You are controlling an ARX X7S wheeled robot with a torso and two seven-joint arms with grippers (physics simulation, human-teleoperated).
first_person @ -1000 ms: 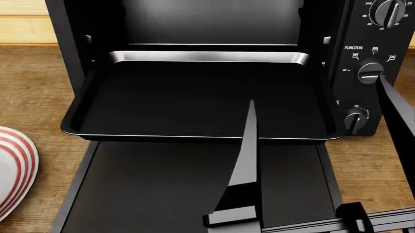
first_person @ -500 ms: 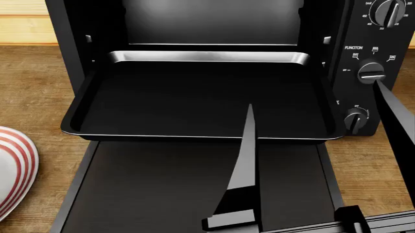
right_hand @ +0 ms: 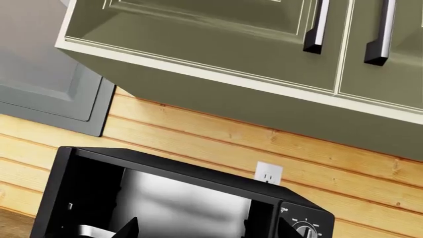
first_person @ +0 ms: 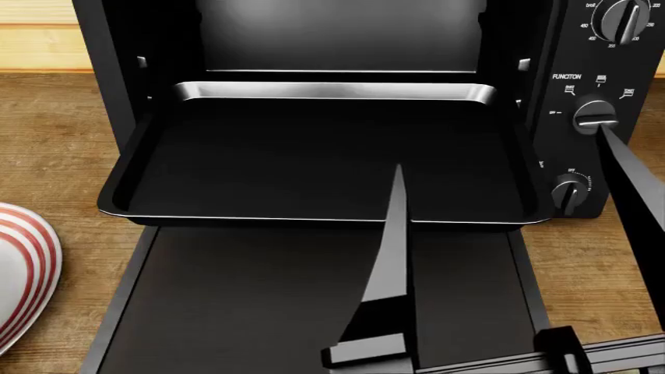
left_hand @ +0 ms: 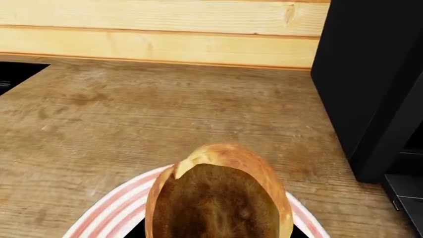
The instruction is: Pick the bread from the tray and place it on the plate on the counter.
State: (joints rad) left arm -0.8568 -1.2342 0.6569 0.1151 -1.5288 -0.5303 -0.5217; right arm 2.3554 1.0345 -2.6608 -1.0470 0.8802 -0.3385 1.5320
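One bread (left_hand: pixel 218 198) shows at the bottom centre of my left wrist view, over the plate (left_hand: pixel 112 215) on the counter (left_hand: pixel 132 114); its jaws are hidden, so I cannot tell their state. My head view shows the tray (first_person: pixel 311 160) bare, with the right gripper (first_person: pixel 504 167) spread wide above it.

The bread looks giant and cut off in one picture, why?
Left wrist view: the golden-brown oval bread roll sits right against the camera, so it looms large at the bottom centre of the frame and its near end renders sliced open, over the red-and-white striped round plate. Head view: the black rectangular baking tray is sharp, its silvery rim glinting.
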